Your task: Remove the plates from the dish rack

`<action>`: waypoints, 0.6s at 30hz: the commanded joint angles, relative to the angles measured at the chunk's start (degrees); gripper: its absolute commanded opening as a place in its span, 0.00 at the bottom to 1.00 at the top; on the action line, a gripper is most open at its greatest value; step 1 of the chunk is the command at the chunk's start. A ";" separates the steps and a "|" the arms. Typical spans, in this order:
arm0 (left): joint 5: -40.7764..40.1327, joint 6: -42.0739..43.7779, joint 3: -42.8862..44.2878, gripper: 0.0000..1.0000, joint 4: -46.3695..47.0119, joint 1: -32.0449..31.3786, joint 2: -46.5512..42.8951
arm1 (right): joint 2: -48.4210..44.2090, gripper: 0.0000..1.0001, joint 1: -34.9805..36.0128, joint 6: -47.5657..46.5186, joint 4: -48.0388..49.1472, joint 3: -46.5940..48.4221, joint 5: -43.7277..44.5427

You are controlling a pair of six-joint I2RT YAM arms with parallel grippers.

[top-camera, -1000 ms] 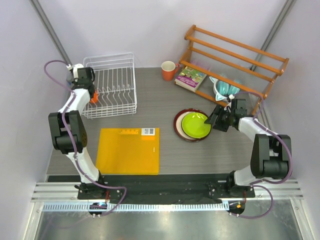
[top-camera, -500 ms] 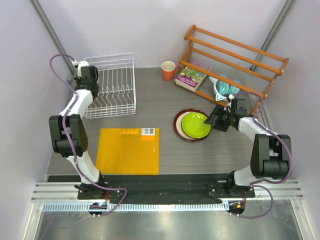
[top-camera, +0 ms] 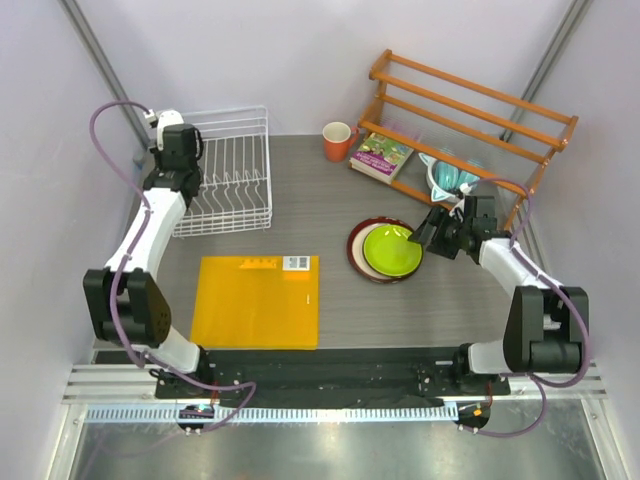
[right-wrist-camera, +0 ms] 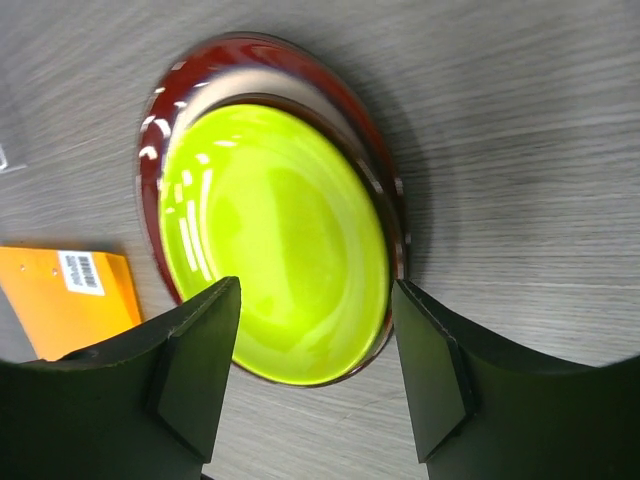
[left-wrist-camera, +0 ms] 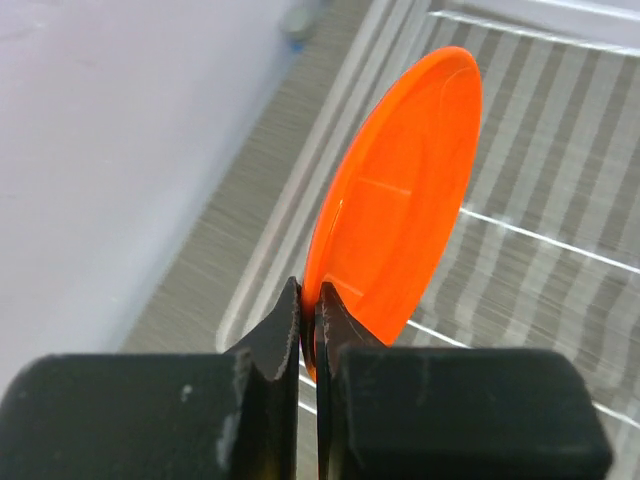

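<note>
Edgewise, the orange plate [left-wrist-camera: 395, 200] sits pinched between the left jaws.

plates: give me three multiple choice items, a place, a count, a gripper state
1. Where does the lime green plate lie? A on the orange mat; B on the dark red plate; C on the wooden shelf.
2. How many plates are stacked on the table? A two; B one; C three.
3. The left gripper is: A open; B shut on nothing; C shut on the orange plate.
Answers: 1 B: the dark red rim rings it. 2 A: only the lime and the dark red one lie there. 3 C: both fingers pinch its edge.
</note>
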 commanded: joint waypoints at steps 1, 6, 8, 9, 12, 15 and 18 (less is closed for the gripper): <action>11.13 -8.61 2.28 0.00 -4.15 -4.29 -7.78 | -5.27 0.68 1.56 0.49 -0.66 2.55 0.03; 35.97 -18.54 -4.56 0.00 1.44 -6.30 -12.70 | -7.39 0.69 5.76 1.46 1.54 4.30 -3.48; 42.85 -21.01 -8.15 0.00 3.83 -6.84 -12.89 | -7.30 0.69 7.44 2.16 3.03 5.44 -4.10; 47.32 -23.80 -9.31 0.00 5.14 -7.62 -12.89 | -7.21 0.69 9.45 2.51 3.64 5.71 -4.37; 54.72 -28.29 -13.27 0.00 10.42 -9.82 -11.75 | -5.82 0.70 12.35 4.53 7.25 6.50 -6.29; 58.87 -32.78 -17.40 0.00 17.19 -12.28 -9.91 | -4.15 0.70 14.12 7.16 11.55 7.12 -7.97; 61.07 -34.28 -19.07 0.00 19.65 -15.53 -7.44 | -3.00 0.70 16.32 8.05 13.49 7.65 -7.80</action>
